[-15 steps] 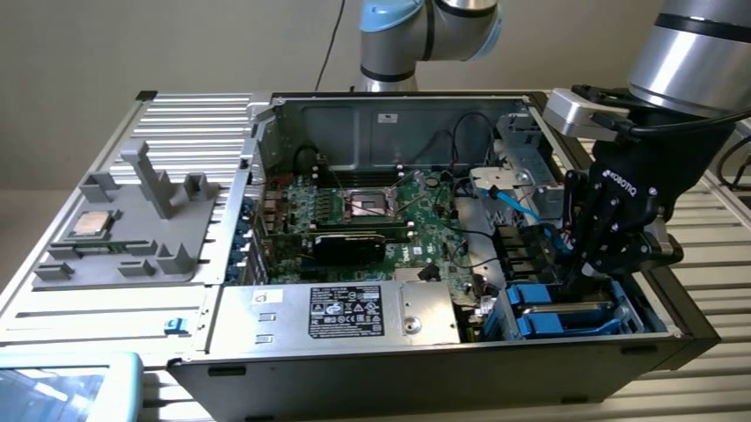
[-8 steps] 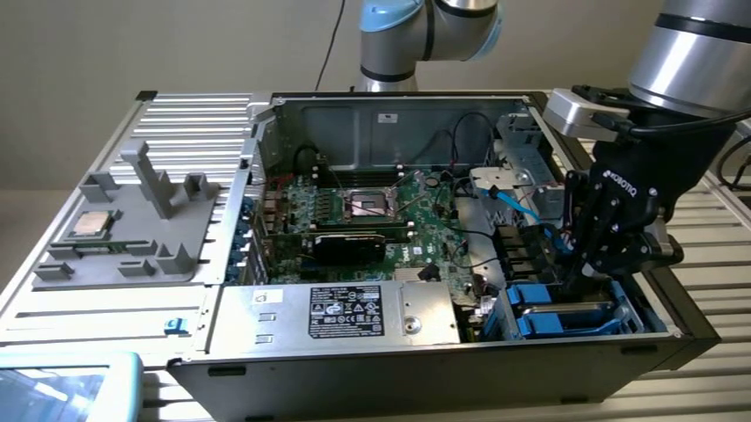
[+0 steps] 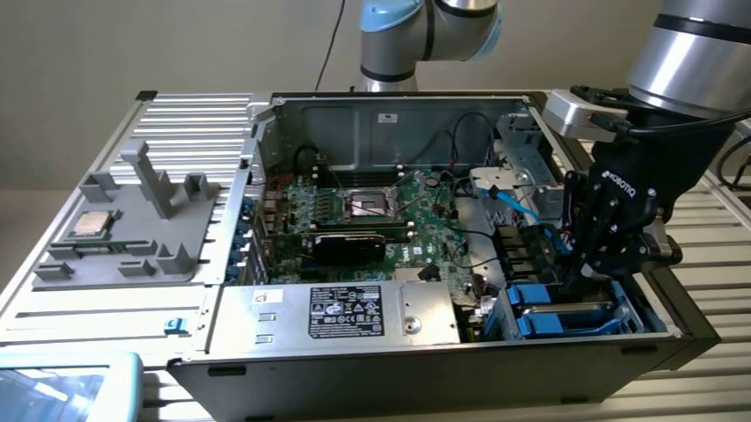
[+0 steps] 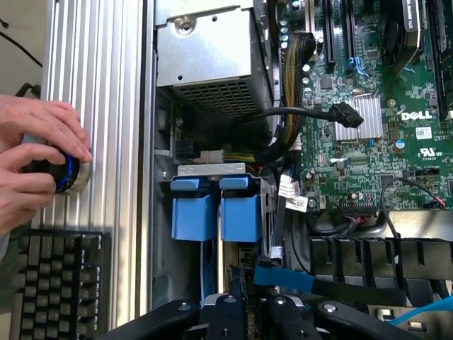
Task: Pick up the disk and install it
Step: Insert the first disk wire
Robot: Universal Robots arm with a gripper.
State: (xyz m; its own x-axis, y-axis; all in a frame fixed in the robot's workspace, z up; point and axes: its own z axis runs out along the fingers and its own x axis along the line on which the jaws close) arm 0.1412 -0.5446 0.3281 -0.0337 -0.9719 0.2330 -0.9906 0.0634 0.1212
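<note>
1 gripper (image 3: 579,283), mine, black, "ROBOTIQ" on the body. It hangs low over the drive bay at the case corner, exterior view's right. Apart or together: nearly together.

1 disk (image 3: 561,318) in blue carrier, down in that bay, directly under gripper. Contact or grip not clear. Wrist view has 2 blue carrier fronts (image 4: 192,216) side by side; which one is the disk, cannot tell.

1 blue flat cable (image 4: 283,277), just beside gripper. Risk, my judgement: it snags or gets pinched on any push. Disk also jams if it sits tilted vs. the bay rails.

1 silver box (image 3: 340,309) w/ black label, next to the bay. Print too small to read.

1 mainboard (image 4: 368,142), "DELL" in white, UL-type mark close by. Black cable loop lies across it and could catch on a wide swing.

1 grey tray (image 3: 129,229), holding small square chip (image 3: 91,224).

2 hands (image 4: 39,127), a person's, on a blue-ringed knob (image 4: 65,175) on the table (image 4: 99,85), keyboard (image 4: 60,283) beside. Risk if they move toward the case.
</note>
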